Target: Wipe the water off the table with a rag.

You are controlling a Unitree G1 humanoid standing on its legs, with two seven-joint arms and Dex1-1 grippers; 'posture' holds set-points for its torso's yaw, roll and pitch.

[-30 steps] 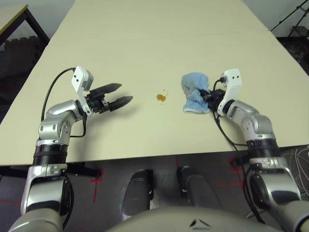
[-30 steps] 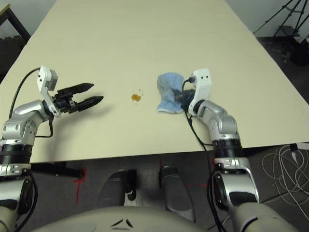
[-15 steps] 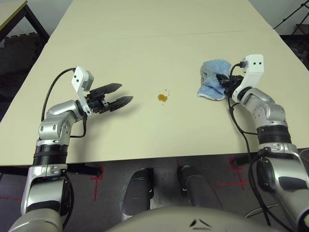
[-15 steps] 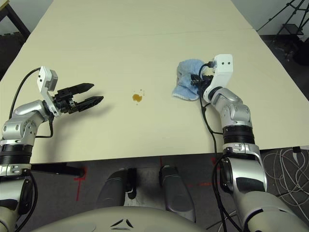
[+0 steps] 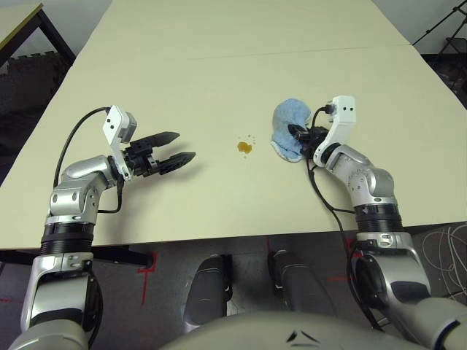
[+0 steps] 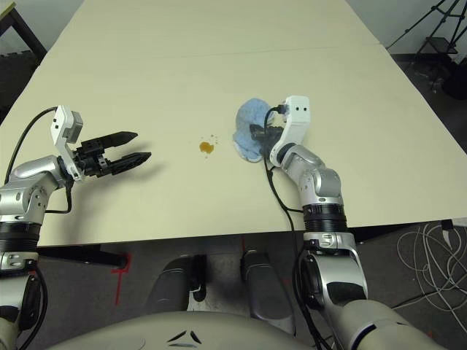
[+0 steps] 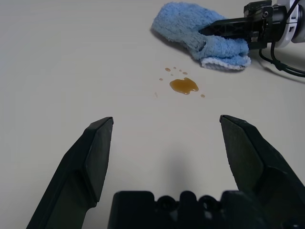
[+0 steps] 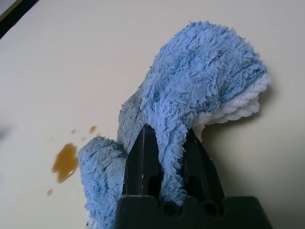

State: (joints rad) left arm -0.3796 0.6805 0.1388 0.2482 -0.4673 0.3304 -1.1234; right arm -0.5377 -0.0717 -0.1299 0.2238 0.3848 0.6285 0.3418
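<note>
On my left, the left pincer (image 5: 177, 146) hangs spread above the bare desk (image 5: 219, 80). Right of it I see the water (image 5: 244, 147), an amber blotch ringed by specks, nothing covering it. Just beside that, the right pincer (image 8: 164, 152) pinches the blue rag (image 5: 287, 131) against the desk.

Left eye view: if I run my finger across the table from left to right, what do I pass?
Left gripper, open and holding nothing → the water, a small amber blotch on the table → the rag, light blue → right gripper, shut on the rag.
</note>
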